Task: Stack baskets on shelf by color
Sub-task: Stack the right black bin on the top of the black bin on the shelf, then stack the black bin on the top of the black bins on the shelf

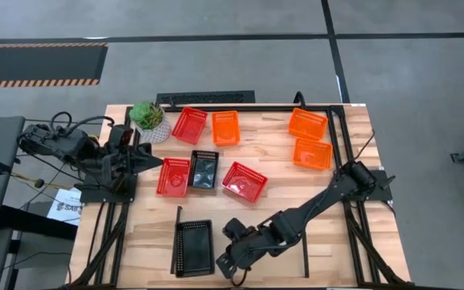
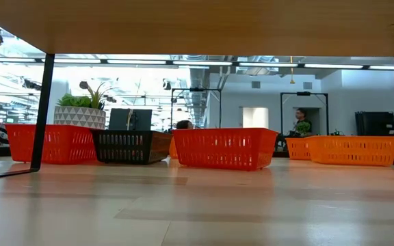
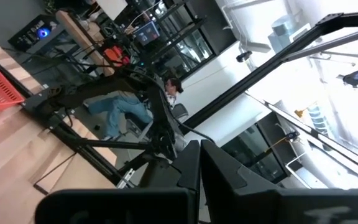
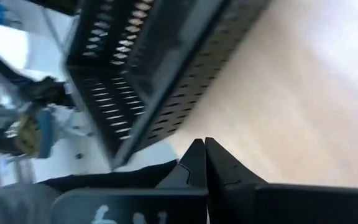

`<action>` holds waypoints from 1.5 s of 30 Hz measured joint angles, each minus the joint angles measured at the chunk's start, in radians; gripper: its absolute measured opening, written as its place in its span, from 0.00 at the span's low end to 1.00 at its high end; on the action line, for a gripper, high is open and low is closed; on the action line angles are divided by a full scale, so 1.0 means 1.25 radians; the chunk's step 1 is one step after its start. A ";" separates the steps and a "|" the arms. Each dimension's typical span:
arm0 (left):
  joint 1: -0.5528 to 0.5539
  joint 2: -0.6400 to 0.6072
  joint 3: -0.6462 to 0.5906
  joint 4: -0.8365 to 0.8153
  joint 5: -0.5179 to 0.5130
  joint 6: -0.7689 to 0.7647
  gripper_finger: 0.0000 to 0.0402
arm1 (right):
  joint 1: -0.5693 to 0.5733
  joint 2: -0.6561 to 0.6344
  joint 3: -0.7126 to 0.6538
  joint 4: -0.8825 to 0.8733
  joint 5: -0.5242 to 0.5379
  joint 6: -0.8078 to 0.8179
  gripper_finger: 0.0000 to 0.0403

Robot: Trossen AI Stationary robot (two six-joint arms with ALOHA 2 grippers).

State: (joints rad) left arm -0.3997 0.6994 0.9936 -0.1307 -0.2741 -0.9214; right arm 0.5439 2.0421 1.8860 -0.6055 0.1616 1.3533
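We count eight baskets on the desk (image 1: 361, 234): three red baskets (image 1: 189, 125), three orange baskets (image 1: 225, 127), two black baskets (image 1: 203, 169). One potted plant (image 1: 147, 117). One shelf (image 1: 240, 266). Two arms, one per side.

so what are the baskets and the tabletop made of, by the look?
Baskets, e.g. the red basket and the black basket: probably moulded plastic, with evenly slotted walls, saturated solid colour and a slight sheen. Tabletop: light wood, apparently butcher-block planks with a smooth matte finish; grain streaks and plank seams show.
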 joint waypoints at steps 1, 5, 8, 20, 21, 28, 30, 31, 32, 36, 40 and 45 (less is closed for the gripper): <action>0.000 0.000 0.000 -0.007 0.000 0.001 0.00 | -0.001 -0.008 0.000 -0.020 0.006 0.000 0.01; 0.000 0.000 0.000 -0.062 -0.010 -0.005 0.00 | -0.014 -0.041 0.039 -0.140 0.014 -0.012 0.01; 0.000 -0.006 0.000 -0.091 -0.022 -0.010 0.00 | -0.047 -0.049 0.090 -0.249 0.016 -0.052 0.01; 0.000 -0.045 0.000 -0.139 -0.041 0.000 0.00 | -0.291 -0.047 0.212 -0.419 0.106 -0.204 0.02; 0.000 -0.049 0.000 -0.145 -0.048 0.000 0.00 | -0.311 -0.047 0.212 -0.411 0.107 -0.226 0.02; 0.000 -0.076 0.000 -0.162 -0.064 0.036 0.00 | -0.412 -0.007 0.202 -0.341 0.074 -0.357 0.23; 0.000 -0.081 0.000 -0.164 -0.065 0.044 0.00 | -0.436 0.002 0.201 -0.351 0.069 -0.356 0.32; 0.000 -0.082 0.000 -0.164 -0.066 0.049 0.00 | -0.445 0.018 0.202 -0.340 0.073 -0.355 0.36; 0.000 -0.086 0.000 -0.167 -0.068 0.053 0.00 | -0.455 0.031 0.203 -0.317 0.070 -0.348 0.40; 0.000 -0.092 0.000 -0.184 -0.085 0.058 0.00 | -0.475 0.085 0.203 -0.308 0.063 -0.295 0.51; 0.000 -0.102 0.000 -0.191 -0.087 0.058 0.00 | -0.479 0.147 0.200 -0.330 0.053 -0.244 0.53; 0.000 -0.114 0.000 -0.201 -0.110 0.058 0.00 | -0.488 0.208 0.200 -0.318 0.045 -0.196 0.52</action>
State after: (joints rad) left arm -0.3996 0.5566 0.9939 -0.3816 -0.4120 -0.8490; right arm -0.0666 2.3020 2.1357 -1.0033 0.2179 1.1078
